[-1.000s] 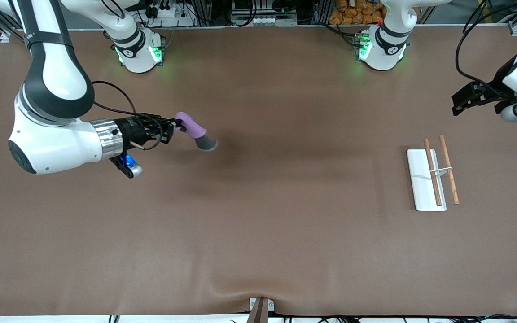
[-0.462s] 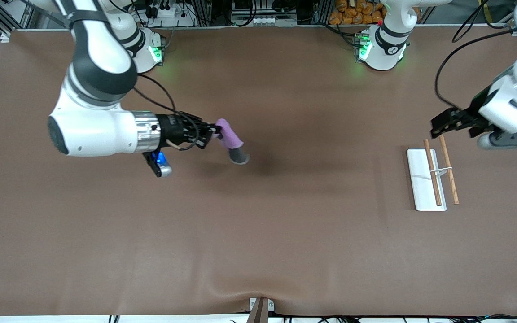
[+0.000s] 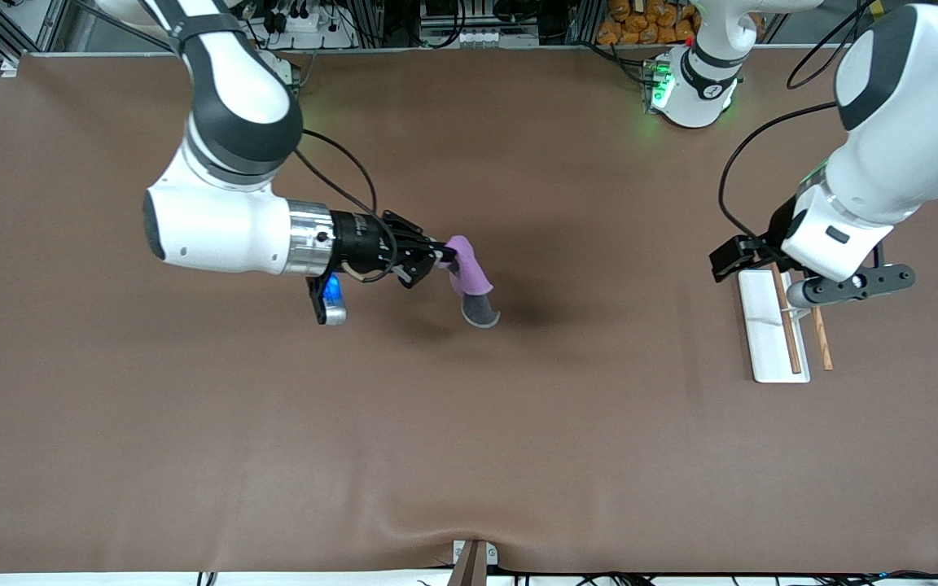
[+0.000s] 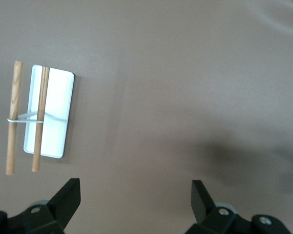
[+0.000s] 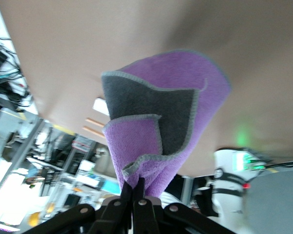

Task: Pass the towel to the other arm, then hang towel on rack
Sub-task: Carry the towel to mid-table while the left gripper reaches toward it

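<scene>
Brown desk (image 3: 469, 456), cluttered lab at the arms' end. Both arms have swung toward mid-desk within the last second, so you can judge the handover as near, not begun. Right tool (image 3: 439, 259) over mid-desk, clamped on the hanging purple-and-grey towel (image 3: 471, 286). Left tool (image 4: 136, 199), jaws apart and empty, now over the rack (image 3: 775, 327), which sits at the left arm's end.

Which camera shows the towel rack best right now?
The left wrist view: the rack lies whole and unobstructed, base, both rods and wire. In the front view the left arm covers one end of it. The right wrist view catches only a distant sliver.
</scene>
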Available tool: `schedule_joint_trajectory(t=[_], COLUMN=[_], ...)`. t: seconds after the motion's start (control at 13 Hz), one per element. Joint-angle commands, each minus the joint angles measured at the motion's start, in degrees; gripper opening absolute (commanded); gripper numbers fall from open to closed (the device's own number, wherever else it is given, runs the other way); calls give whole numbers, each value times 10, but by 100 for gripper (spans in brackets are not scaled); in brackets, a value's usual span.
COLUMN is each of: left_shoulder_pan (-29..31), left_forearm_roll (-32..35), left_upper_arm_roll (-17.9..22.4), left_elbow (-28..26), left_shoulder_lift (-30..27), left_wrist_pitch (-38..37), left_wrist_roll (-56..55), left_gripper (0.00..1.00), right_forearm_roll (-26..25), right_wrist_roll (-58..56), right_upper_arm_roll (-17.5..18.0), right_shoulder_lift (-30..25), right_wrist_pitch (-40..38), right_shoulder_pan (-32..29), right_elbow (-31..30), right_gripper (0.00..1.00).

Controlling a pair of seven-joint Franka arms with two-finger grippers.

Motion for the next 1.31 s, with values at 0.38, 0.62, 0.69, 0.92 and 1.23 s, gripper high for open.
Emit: schedule_joint_trajectory(t=[0.38,0.62,0.69,0.92,1.23], left_shoulder_pan=[-45,-57,-57,-70,-74], left_forearm_roll=[-40,-50,-61,-91,-155], left_upper_arm_roll=[-1,-1,-1,-1,-1], left_elbow=[6,30,45,65,65], left_shoulder_lift=[58,98,114,148,170], left_wrist_pitch=[82,101,101,119,159], left_wrist_roll=[-178,-228,-242,-288,-351], left_gripper=[100,100,100,100,100], right_forearm_roll=[137,146,146,146,146], right_wrist_roll=[13,16,15,15,16], right_upper_arm_roll=[-6,-6,-6,-6,-6], right_shoulder_lift=[33,55,55,55,63], right_wrist_pitch=[154,176,184,185,211], right_shoulder_pan=[53,69,70,72,84], right_elbow=[26,53,53,53,58], right_gripper=[0,0,0,0,0])
